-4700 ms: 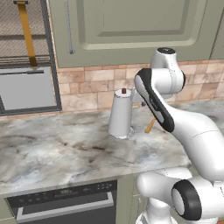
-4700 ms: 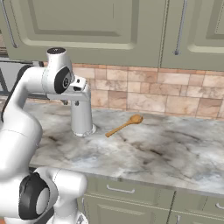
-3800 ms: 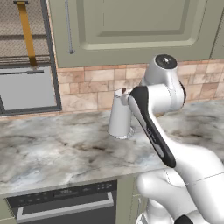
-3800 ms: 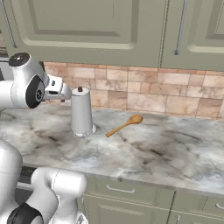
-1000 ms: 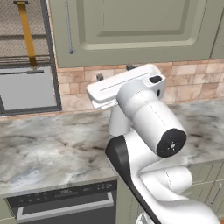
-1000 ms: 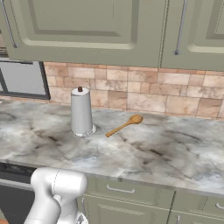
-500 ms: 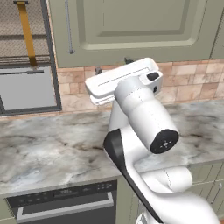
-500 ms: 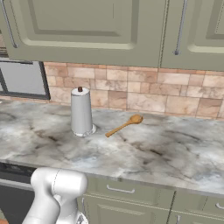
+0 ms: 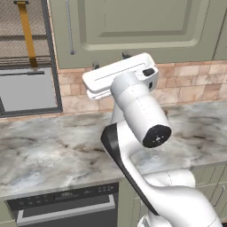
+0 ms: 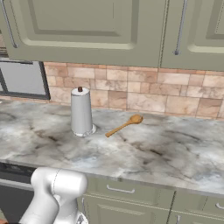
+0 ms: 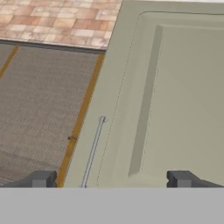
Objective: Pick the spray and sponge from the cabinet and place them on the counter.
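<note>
The olive-green cabinet hangs over the counter with its panelled door shut, so the spray and the sponge are hidden. My gripper is raised in front of the door's lower edge, pointing at it. In the hand view the gripper is open, with nothing between its fingertips. The door's thin bar handle lies between them, nearer the left tip, and some way off. The same handle runs down the door's left side in the left base view.
A wire-mesh unit with an orange strap adjoins the cabinet on the left, above a grey panel. On the counter stand a white paper-towel roll and a wooden spoon. A dishwasher front sits below.
The arm has swung round from the paper-towel roll and lifted; over the last second the hand rose a little closer to the cabinet door. The jaws stayed open.
</note>
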{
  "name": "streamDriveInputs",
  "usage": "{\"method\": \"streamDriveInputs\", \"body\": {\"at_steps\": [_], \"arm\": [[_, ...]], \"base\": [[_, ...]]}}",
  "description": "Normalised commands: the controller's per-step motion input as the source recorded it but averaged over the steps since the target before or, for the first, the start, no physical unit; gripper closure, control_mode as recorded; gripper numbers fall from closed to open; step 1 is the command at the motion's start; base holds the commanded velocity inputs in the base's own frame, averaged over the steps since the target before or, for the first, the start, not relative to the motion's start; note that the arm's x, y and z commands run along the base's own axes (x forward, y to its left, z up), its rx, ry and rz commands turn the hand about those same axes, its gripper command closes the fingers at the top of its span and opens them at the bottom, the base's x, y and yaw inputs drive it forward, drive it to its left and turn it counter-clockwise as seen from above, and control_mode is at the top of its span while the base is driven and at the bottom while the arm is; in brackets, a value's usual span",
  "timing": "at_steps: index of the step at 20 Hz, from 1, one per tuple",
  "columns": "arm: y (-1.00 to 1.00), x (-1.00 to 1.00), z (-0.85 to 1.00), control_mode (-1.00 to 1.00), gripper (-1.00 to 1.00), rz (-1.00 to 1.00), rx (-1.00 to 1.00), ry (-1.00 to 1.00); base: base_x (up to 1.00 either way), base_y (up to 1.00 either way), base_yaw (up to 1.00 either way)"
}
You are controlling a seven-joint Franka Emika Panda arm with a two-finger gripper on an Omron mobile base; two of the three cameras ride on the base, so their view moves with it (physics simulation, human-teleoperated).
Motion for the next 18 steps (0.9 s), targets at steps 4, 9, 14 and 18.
{"method": "streamDriveInputs", "body": {"at_steps": [4,9,14,18], "arm": [[0.0,0.18,0.04,-1.0,-1.0,-0.07,0.02,0.03],[0.03,0.29,0.0,-1.0,-1.0,-0.04,0.01,0.02],[0.11,0.35,0.0,-1.0,-1.0,0.0,0.0,0.01],[0.14,0.32,0.0,-1.0,-1.0,0.0,0.0,0.01]], "base": [[0.0,0.0,0.0],[0.0,0.0,0.0],[0.0,0.0,0.0],[0.0,0.0,0.0]]}}
